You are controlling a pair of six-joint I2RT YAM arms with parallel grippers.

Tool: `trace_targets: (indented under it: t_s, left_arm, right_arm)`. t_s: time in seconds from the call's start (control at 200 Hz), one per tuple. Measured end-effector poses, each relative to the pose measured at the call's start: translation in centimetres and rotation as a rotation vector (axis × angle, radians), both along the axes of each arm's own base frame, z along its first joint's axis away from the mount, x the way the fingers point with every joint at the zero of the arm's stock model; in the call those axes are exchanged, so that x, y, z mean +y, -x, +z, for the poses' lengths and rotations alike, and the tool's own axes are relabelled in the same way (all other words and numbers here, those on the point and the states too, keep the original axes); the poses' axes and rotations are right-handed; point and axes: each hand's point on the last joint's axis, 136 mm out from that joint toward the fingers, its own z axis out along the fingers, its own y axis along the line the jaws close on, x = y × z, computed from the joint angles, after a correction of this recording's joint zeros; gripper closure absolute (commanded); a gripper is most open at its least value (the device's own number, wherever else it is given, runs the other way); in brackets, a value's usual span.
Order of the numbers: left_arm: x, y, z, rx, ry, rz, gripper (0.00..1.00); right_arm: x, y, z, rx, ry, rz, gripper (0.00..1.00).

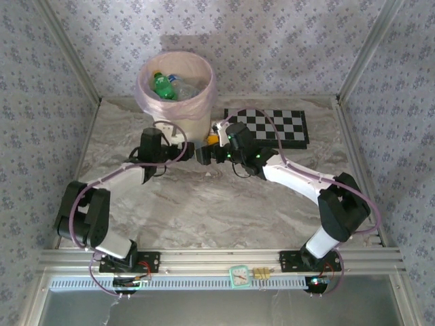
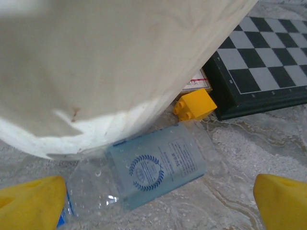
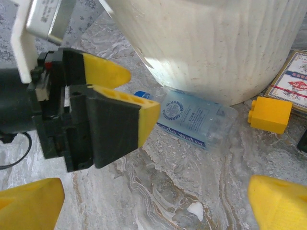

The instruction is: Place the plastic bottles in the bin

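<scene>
Marble-patterned table (image 1: pixel 204 204) lies under both arms, and both grippers sit close to the foot of the bin (image 1: pixel 175 88).

The left gripper (image 2: pixel 156 206) is spread wide and grips nothing. Its yellow fingertips (image 2: pixel 29 201) stand at either side of a clear bottle with a blue label (image 2: pixel 158 167). That bottle lies on its side just ahead of the gripper, tucked against the bottom of the bin's cream wall (whether it quite touches the wall I cannot tell). Its blue-capped end sits nearest the gripper. Ahead of this gripper and to its right, a yellow cube (image 2: pixel 194 104) rests beside the bin. A red-and-white box (image 2: pixel 194 85) lies just behind the cube, and a chessboard (image 2: pixel 268 72) further right.

The right gripper (image 3: pixel 153 206) is also fully parted with nothing between its fingers. Ahead of it and to its left, the left gripper points its fingers at the bottle's capped end. The bottle lies straight ahead, and the cube ahead to the right.

Inside the pink-lined bin, beyond both grippers, lie a green bottle (image 1: pixel 163 85) and some clear bottles (image 1: pixel 185 85).
</scene>
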Motion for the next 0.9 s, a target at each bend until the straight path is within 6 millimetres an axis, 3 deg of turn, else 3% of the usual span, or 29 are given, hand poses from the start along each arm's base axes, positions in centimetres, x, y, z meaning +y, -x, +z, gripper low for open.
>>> trace_targets:
  t_s: [0.415, 0.585, 0.9]
  left_arm:
    - [-1.3, -1.8, -4.7, 0.1, -0.112, -0.067, 0.0]
    - [-1.8, -2.8, -4.9, 0.098, -0.119, -0.076, 0.0]
    - [-3.7, -1.0, -6.2, 0.157, -0.143, -0.128, 0.0]
  right_arm:
    - [-1.1, 0.2, 0.0, -0.005, 0.009, -0.024, 0.0]
    - [-1.2, 0.1, 0.0, -0.007, 0.01, -0.029, 0.0]
    - [-1.8, -0.1, -0.5, 0.001, 0.021, -0.044, 0.0]
